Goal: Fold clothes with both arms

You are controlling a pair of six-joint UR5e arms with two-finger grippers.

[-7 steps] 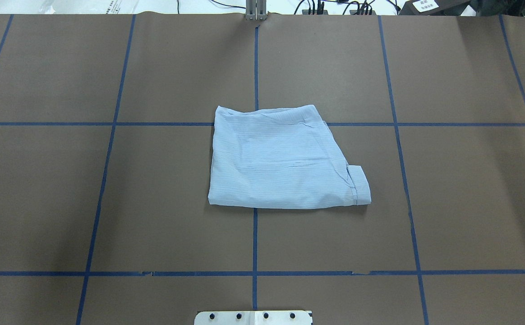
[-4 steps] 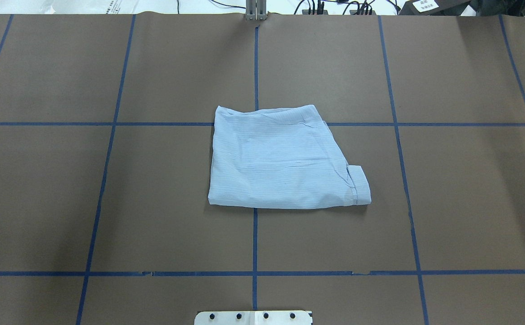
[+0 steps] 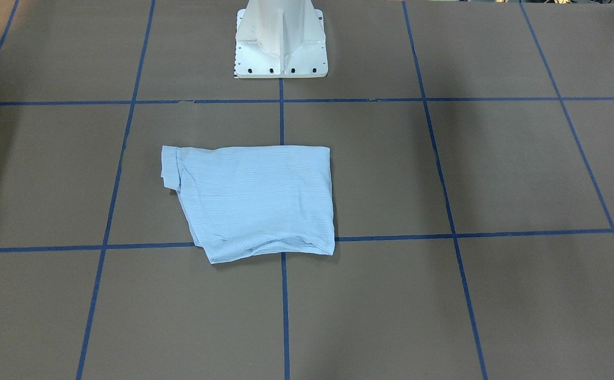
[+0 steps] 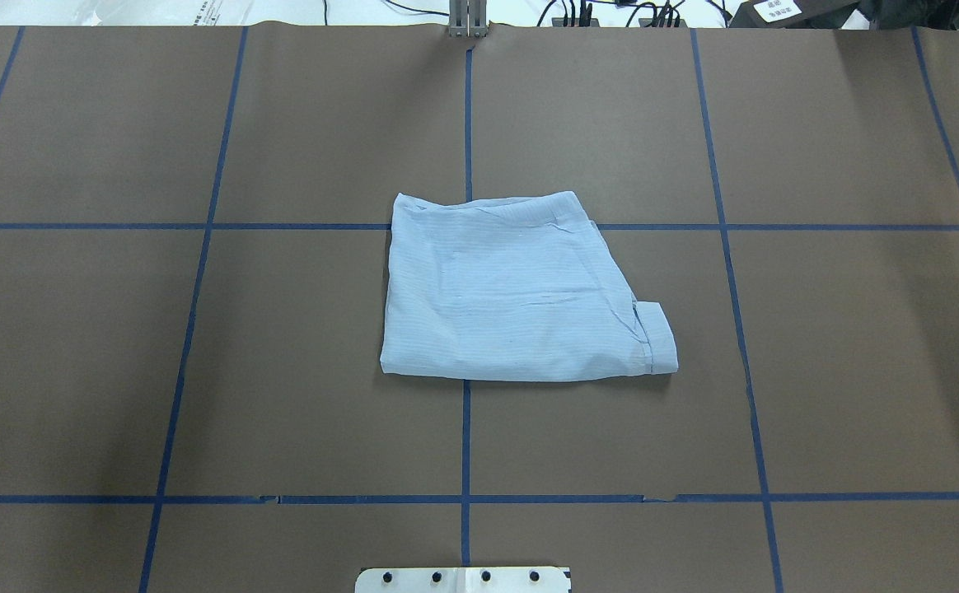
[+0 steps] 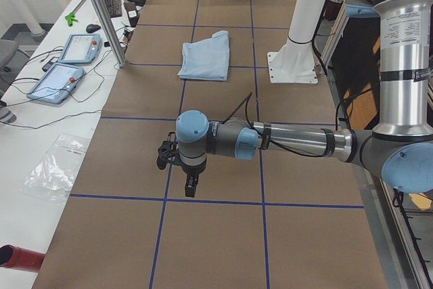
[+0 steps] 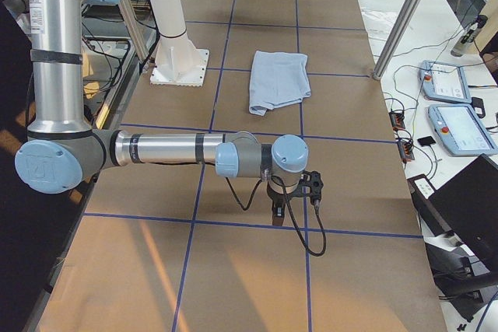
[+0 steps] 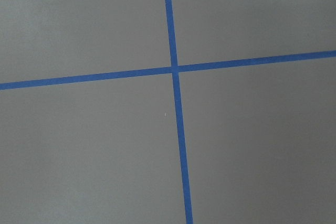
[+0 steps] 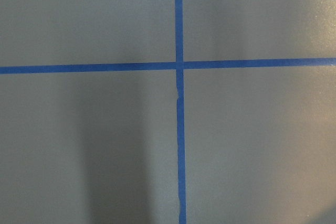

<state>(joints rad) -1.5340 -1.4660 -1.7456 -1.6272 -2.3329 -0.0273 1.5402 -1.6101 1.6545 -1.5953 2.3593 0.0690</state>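
We cannot tell whether our left hand (image 5: 191,189) or our right hand (image 6: 278,211) is open or closed. Each shows only from the side, fingers pointing down over bare worktop (image 4: 776,371) toward its own end, well apart from the shirt (image 4: 512,288). The shirt lies folded in a compact packet near the middle of the worktop, and neither hand touches it. We judge the folding done or nearly so. The risk is a small flap (image 4: 659,325) jutting out toward the right end: thin cloth could spring open there, or snag on a low-returning hand.
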